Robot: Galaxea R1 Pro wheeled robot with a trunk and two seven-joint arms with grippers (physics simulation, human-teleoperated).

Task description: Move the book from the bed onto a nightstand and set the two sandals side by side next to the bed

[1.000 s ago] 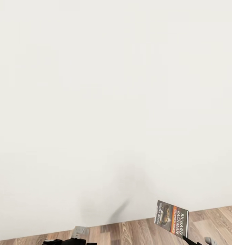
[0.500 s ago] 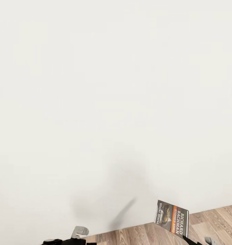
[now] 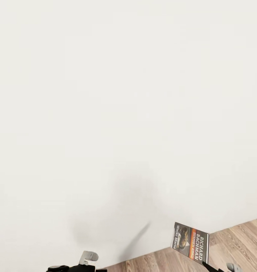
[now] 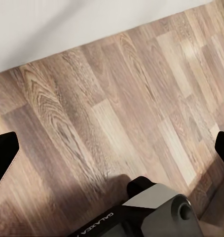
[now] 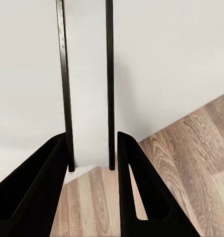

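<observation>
R jaws (image 5: pixel 92 163) were clamped on the book (image 5: pixel 87 84), one black finger (image 5: pixel 40 192) each side of its lower end, w/ the pale page block seen edge-on between two thin dark covers. In the head view the book (image 3: pixel 190 241) stood near upright at lower R, held up off the floor, cover facing the camera: dark picture, orange band, white "RICHARD BACHMAN". A bit of the R arm showed just below it at the frame edge.

L jaws (image 4: pixel 112 153) were spread wide, the two black fingertips (image 4: pixel 3 155) at opposite edges of the wrist view w/ nothing between them, pointing down at the wood-plank floor (image 4: pixel 117 98). A grey-and-black part of the robot's body (image 4: pixel 151 212) sat below them. In the head view the L gripper (image 3: pixel 86 258) showed at the bottom edge, L of the book and well apart from it.

Beyond both: a plain white wall (image 3: pixel 128 94) w/ a soft shadow low on it, meeting the floor (image 3: pixel 234 241) along a slanted line.
</observation>
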